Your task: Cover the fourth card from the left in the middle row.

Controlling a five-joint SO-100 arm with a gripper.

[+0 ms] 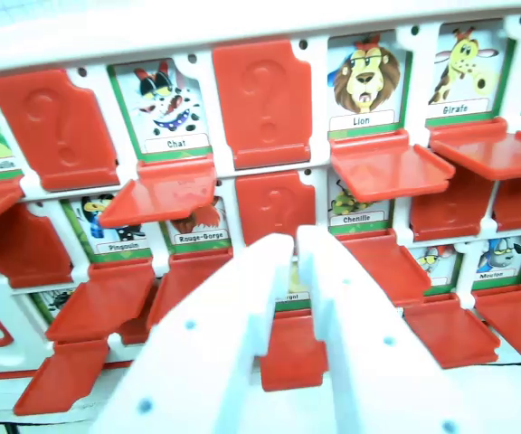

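Fingers (294, 244) nearly closed, empty, tips just below covered middle-row card (276, 204); open flaps flank both sides.

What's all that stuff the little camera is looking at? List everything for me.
Game board: one, white frame, fills the view, holding rows of card slots.
Covered cards, red question-mark flaps: at least three clearly seen, red, two in the top row, one in the middle row just above the gripper tips.
Uncovered picture cards: several, green-edged, flaps hanging down; readable labels are Chat, Lion, Girafe, Pingouin, Rouge-Gorge, Chenille, Mouton. Others at the edges are cut off.
Card behind the gripper, bottom row: mostly hidden.
Gripper: one, white, rising from the bottom centre, fingers nearly together, holding nothing.
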